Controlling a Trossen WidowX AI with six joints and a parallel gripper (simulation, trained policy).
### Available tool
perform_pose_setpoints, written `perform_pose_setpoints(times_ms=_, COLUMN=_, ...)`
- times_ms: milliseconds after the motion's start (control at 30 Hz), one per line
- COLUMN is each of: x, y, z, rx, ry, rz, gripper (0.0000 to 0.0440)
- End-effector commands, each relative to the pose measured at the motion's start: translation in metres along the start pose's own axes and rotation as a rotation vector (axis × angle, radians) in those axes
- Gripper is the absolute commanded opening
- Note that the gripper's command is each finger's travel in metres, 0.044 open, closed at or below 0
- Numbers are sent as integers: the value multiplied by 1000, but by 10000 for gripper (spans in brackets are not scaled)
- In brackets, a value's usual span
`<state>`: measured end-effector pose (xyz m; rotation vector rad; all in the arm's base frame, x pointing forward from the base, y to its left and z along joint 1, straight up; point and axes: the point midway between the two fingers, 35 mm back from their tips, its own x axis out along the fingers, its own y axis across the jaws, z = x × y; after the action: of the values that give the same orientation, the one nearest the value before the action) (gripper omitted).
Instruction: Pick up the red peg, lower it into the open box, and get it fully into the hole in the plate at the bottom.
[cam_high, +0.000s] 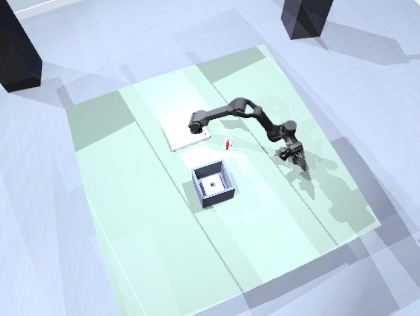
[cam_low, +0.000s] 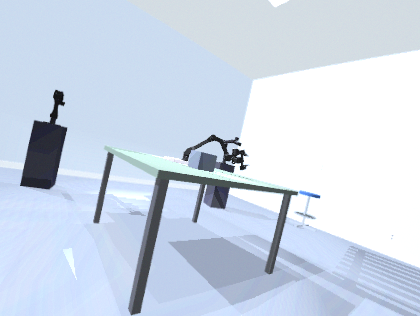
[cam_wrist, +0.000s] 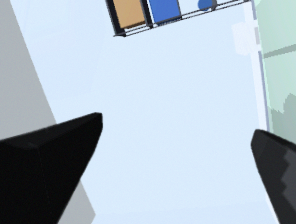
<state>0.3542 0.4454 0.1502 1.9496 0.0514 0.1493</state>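
The red peg (cam_high: 227, 145) is on the table between the arm's base and the box; whether it stands or lies is too small to tell. It does not show in the exterior view or the wrist view. The open grey box (cam_high: 218, 198) (cam_low: 203, 160) stands in front of the arm's base. A white plate (cam_high: 206, 187) with a dark hole at its middle lies at its bottom. My gripper (cam_high: 295, 161) (cam_low: 245, 160) (cam_wrist: 177, 128) is open and empty, raised well to the right of the peg and box in the top view, touching neither.
The arm's base stands on a white board (cam_high: 174, 137) on the green table (cam_high: 150, 240) (cam_low: 145, 162). Dark pedestals (cam_high: 20, 65) (cam_high: 303, 20) (cam_low: 44, 155) stand beyond the table. A blue-topped stool (cam_low: 309, 194) is behind it. The wrist view shows floor, a table edge and a shelf with coloured items (cam_wrist: 164, 11).
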Motion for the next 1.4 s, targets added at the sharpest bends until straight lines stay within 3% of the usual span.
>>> perform_pose_setpoints(times_ms=0, x=3, y=0, z=-2, rx=-27, ry=17, rz=-13, gripper=421)
perform_pose_setpoints(times_ms=67, x=10, y=2, z=-3, rx=-85, ry=44, rz=-41, gripper=440)
perform_pose_setpoints(times_ms=367, x=46, y=21, z=5, rx=-313, ry=152, rz=-220, gripper=440)
perform_pose_setpoints(times_ms=667, x=54, y=49, z=30, rx=-467, ry=243, rz=-447, gripper=440)
perform_pose_setpoints(times_ms=1000, x=28, y=84, z=71, rx=-546, ry=310, rz=-695, gripper=440)
perform_pose_setpoints(times_ms=1367, x=-31, y=118, z=126, rx=-559, ry=338, rz=-950, gripper=440)
